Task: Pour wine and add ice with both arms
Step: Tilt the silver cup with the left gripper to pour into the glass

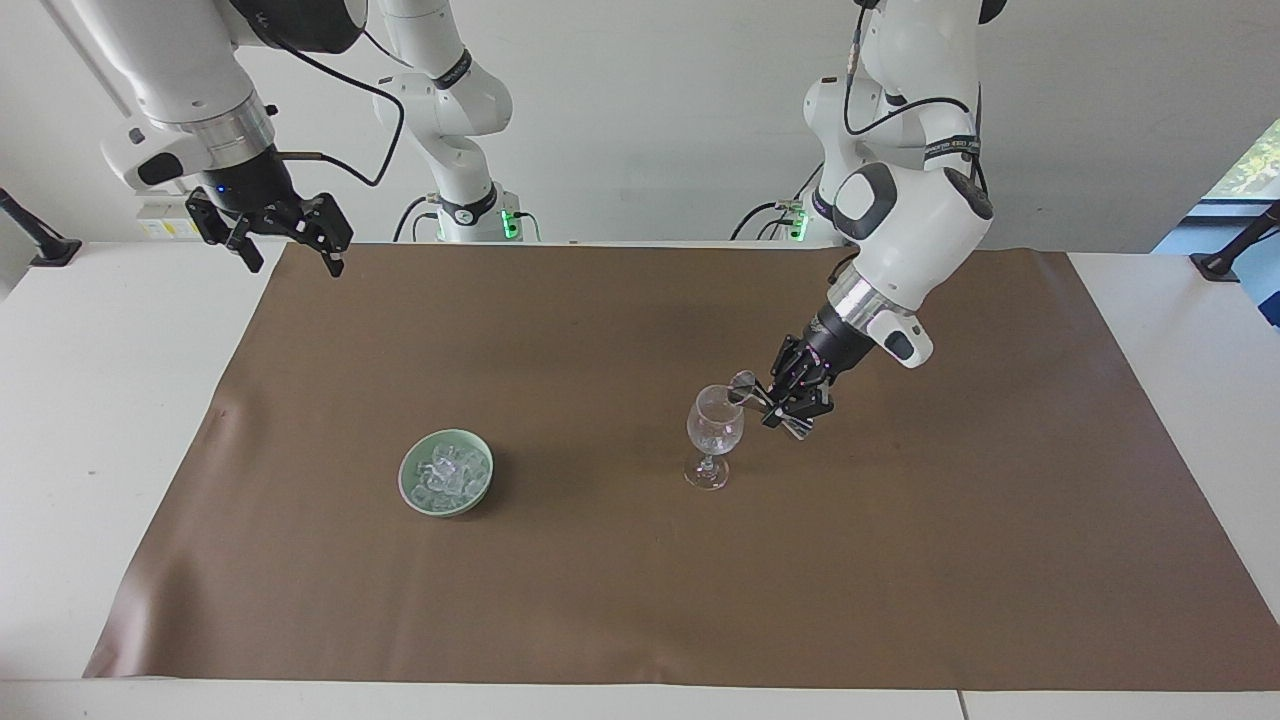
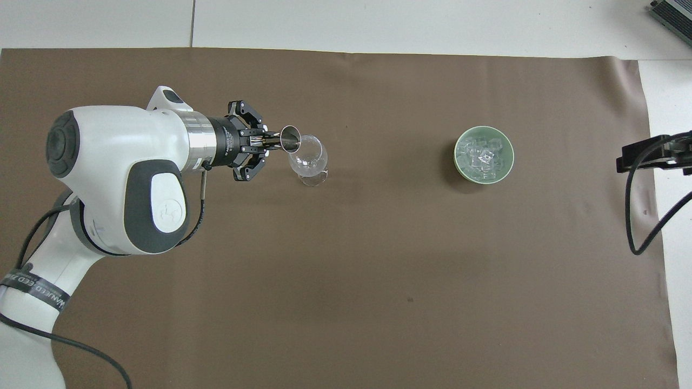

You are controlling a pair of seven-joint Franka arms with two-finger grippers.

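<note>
Steel measuring cup [image 1: 742, 384] tips at the wine glass [image 1: 714, 432] rim, clamped in my left gripper [image 1: 772, 396]. My right gripper [image 1: 290, 238] waits, fingers wide, over the table corner. From overhead, ice [image 2: 483, 156] sits in the green bowl [image 2: 458, 162], toward the right arm's end.

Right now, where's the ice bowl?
The pale green bowl of ice sits on the brown mat, toward the right arm's end, beside the wine glass.

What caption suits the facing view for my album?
Left claw tips a small metal cup over the wine glass; right claw waits open.
</note>
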